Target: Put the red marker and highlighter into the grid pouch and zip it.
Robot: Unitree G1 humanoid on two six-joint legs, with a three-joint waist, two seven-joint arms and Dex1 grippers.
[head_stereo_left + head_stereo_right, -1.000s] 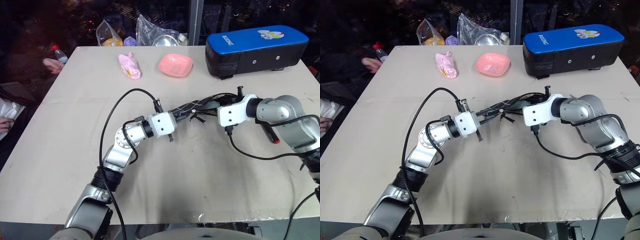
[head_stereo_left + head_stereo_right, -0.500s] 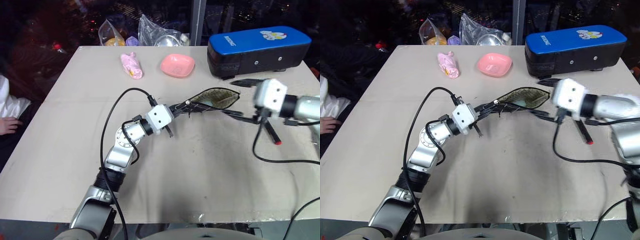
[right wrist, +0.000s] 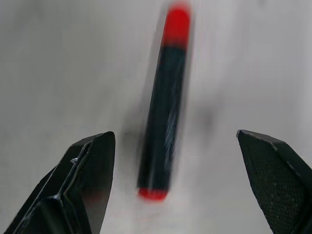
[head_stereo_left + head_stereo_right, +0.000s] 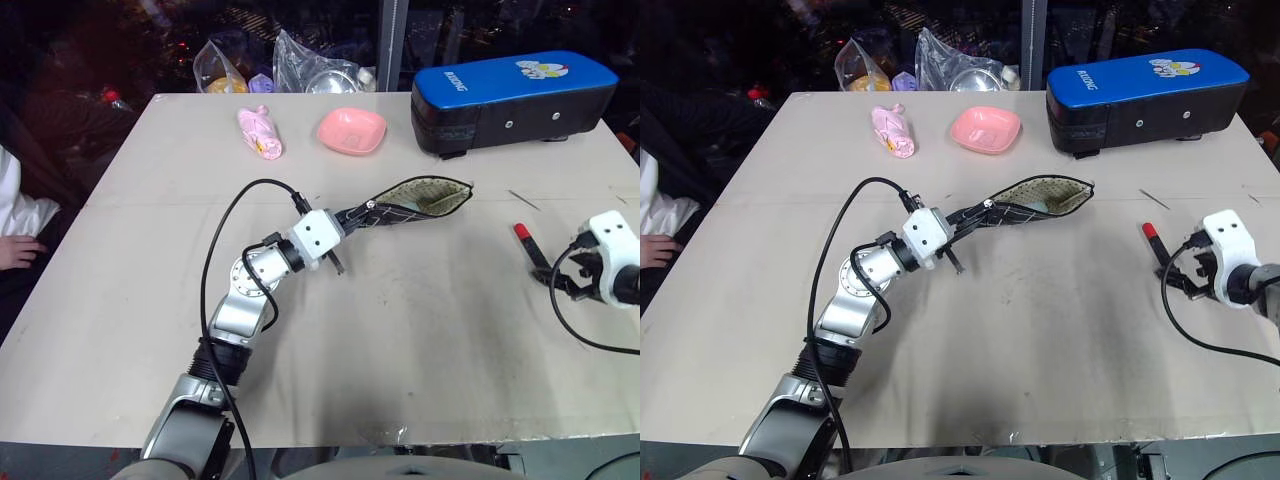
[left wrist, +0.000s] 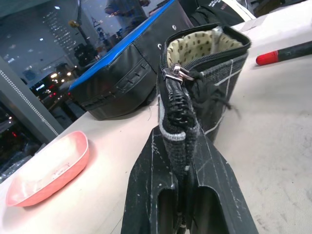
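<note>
Grid pouch (image 4: 420, 201): black fabric with white grid lines, beige dotted lining, mouth gaping, raised off the worktop (image 4: 400, 330) near its middle, one end pinched in the clenched left claw (image 5: 181, 183). Red marker (image 3: 163, 105): slim dark barrel with red ends, lying flat near the worktop's right edge, between the spread, empty fingers of the right claw (image 3: 178, 180).

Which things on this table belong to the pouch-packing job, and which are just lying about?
Job:
- black grid-lined fabric pouch, open, held by the left gripper
- slim red-and-dark marker, lying between the open right gripper fingers

Lying about:
- pink shallow dish
- big blue-topped black case
- pink wrapped packet
- clear plastic bags
</note>
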